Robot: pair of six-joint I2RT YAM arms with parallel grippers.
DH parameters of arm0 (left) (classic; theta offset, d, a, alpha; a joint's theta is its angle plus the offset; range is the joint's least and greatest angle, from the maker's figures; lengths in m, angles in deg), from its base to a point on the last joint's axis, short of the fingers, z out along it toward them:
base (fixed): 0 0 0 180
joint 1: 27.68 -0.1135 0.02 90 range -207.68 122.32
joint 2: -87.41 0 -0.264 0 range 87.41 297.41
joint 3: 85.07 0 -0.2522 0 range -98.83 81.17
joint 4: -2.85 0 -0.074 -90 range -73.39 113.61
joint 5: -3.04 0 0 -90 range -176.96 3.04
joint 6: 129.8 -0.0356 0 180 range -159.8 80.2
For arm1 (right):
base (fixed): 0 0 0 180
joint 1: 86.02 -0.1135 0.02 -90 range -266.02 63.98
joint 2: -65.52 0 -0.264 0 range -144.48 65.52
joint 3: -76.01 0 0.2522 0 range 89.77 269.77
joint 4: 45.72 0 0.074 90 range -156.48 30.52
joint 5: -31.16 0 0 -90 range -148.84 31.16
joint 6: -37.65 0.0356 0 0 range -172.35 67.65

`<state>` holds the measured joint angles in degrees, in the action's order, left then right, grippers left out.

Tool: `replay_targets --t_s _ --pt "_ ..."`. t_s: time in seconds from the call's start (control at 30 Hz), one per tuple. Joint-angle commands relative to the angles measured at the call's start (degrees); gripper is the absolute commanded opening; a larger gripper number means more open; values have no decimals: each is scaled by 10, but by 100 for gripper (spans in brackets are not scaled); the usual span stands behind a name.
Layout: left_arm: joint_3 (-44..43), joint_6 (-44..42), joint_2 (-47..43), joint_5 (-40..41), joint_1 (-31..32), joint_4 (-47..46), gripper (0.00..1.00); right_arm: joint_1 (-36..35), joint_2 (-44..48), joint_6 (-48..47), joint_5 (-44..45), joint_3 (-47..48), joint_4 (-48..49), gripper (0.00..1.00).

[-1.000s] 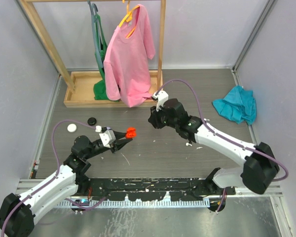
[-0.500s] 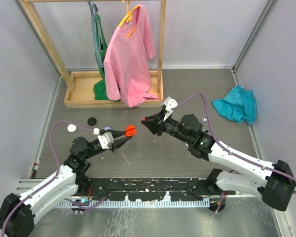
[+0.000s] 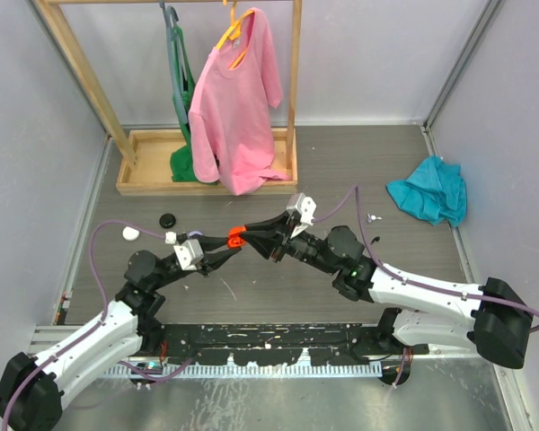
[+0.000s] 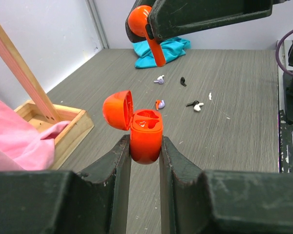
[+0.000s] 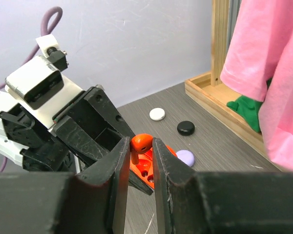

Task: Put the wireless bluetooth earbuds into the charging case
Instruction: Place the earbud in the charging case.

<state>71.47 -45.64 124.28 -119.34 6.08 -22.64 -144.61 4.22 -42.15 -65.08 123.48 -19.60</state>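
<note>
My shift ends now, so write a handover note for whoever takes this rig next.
Left claw: shut on the open orange plastic charging case, lid up, held in the air.
Right claw: shut on an orange plastic earbud, stem down, just above the case.
Done: case open, one earbud picked up.
To do: seat this earbud; then likely the small orange piece lying on the grey table. Other loose earbuds lie near it.

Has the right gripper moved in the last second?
Yes. The right gripper, holding the orange earbud, moved left, away from the teal cloth, to the orange case in the left gripper.
</note>
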Motion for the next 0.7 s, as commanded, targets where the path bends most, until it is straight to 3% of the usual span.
replay_targets --t_s 0.0,0.67 --pt "-13 16 -17 -6 3 -48 0 -13 -13 -10 18 -6 92 23" --pt "-9 32 -40 -1 3 -47 0 -34 -58 -10 30 -14 142 23"
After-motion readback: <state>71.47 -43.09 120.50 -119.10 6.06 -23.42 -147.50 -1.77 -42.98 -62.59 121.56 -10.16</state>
